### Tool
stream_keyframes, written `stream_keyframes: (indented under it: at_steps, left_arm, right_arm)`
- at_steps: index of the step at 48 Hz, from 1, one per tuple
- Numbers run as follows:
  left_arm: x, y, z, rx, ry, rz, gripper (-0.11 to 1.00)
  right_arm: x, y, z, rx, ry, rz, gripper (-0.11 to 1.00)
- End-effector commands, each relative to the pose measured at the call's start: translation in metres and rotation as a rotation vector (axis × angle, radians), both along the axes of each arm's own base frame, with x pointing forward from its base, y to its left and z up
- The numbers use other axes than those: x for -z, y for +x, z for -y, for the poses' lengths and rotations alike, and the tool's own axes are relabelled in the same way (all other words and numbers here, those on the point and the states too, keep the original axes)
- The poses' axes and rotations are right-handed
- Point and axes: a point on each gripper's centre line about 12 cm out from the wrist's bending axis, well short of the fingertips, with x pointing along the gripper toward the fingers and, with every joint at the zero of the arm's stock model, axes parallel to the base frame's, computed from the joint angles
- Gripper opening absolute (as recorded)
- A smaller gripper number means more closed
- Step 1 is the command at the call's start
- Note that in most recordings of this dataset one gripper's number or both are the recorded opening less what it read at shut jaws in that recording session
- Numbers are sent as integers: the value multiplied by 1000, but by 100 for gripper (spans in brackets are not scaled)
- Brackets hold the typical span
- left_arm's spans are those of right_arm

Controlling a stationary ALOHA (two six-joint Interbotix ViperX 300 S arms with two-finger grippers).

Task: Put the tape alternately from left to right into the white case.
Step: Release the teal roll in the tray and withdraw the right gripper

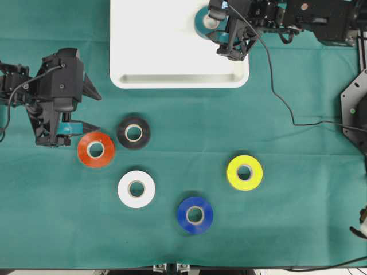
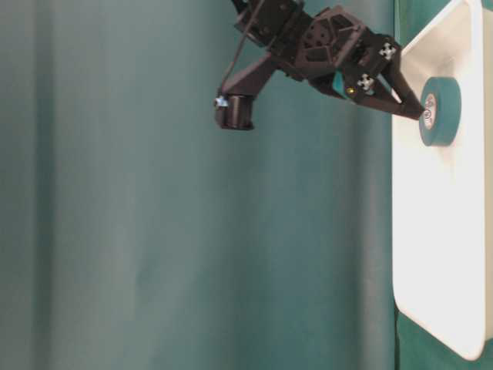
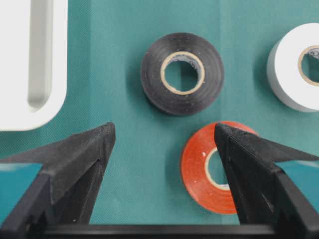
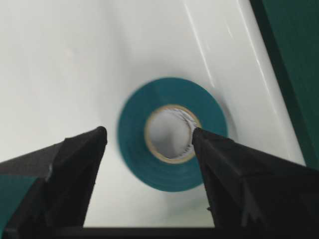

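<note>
Release looks to be the step in hand: the right gripper (image 4: 149,137) stands with jaws spread above the green tape roll (image 4: 172,132), which lies flat and free in the white case (image 1: 155,40) near its right rim. To finish well, I judge it should lift straight up so neither finger catches the roll's core or drags it along the glossy floor. The case holds only this roll, as far as can be seen. On the green cloth (image 1: 298,217) below the case's near rim lie five rolls. The left gripper (image 3: 162,134) hangs spread and empty over the orange roll (image 3: 209,169), beside the black roll (image 3: 182,72).
</note>
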Motion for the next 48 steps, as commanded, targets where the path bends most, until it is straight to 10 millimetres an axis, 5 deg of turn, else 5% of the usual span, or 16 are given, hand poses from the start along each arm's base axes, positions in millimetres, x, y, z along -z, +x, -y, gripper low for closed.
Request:
stream_keyframes:
  at_steps: [1,30,48]
  left_arm:
    - [-6,3,-1,-4,-2,26,88]
    - [-6,3,-2,-7,-2,28,88]
    - [1,10,-1,-7,-1,-2,87]
  right_arm:
    - [-19,3,-11,-29,-20,50,76]
    - [-42,-3,-108,-282,-24,118,76]
    - [-45,-7,-150,-410,-15,154,76]
